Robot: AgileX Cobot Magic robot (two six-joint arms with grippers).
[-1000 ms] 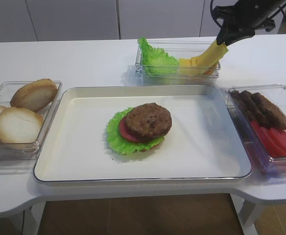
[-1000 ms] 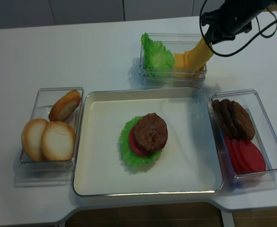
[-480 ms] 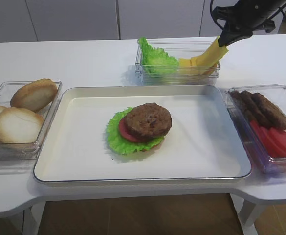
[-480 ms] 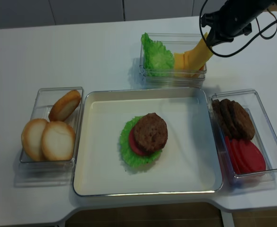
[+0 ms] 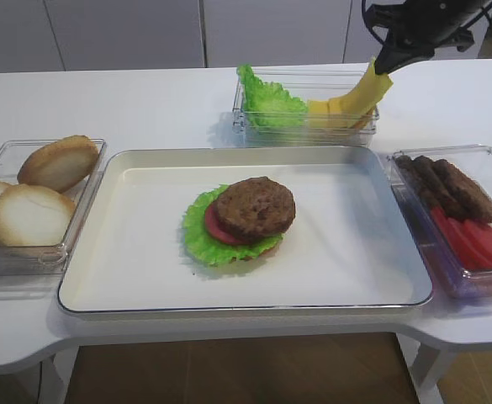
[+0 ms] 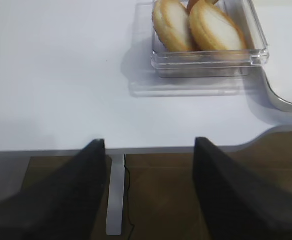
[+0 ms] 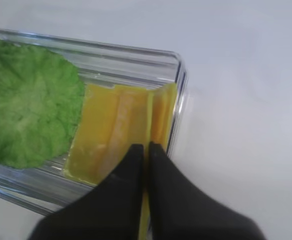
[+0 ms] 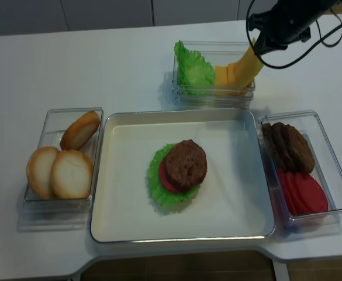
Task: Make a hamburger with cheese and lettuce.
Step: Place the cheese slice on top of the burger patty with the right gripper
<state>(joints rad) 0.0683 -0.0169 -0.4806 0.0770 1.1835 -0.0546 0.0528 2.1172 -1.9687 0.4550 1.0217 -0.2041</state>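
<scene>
The hamburger (image 5: 247,215) lies in the middle of the cream tray (image 5: 136,278): brown patty on a tomato slice, a green leaf and a bun base; it also shows in the realsense view (image 8: 183,167). My right gripper (image 5: 386,66) (image 8: 256,47) (image 7: 146,146) is shut on the upper end of one cheese slice (image 5: 365,88) (image 8: 248,62) (image 7: 161,117), which hangs slanted into the clear back container, beside a stack of yellow slices (image 7: 113,130). The lettuce (image 5: 267,99) (image 8: 193,67) (image 7: 28,100) lies in that container's left half. My left gripper (image 6: 149,141) is open and empty over the table's front edge.
A clear container with pale bun halves (image 5: 35,202) (image 8: 59,161) (image 6: 205,30) stands left of the tray. A clear container with brown pieces and red tomato slices (image 5: 460,215) (image 8: 299,170) stands to its right. The clear back container (image 5: 313,126) stands behind the tray.
My right gripper has shifted slightly with the cheese slice, whose lower end still reaches into the back container. Nothing else has moved.
</scene>
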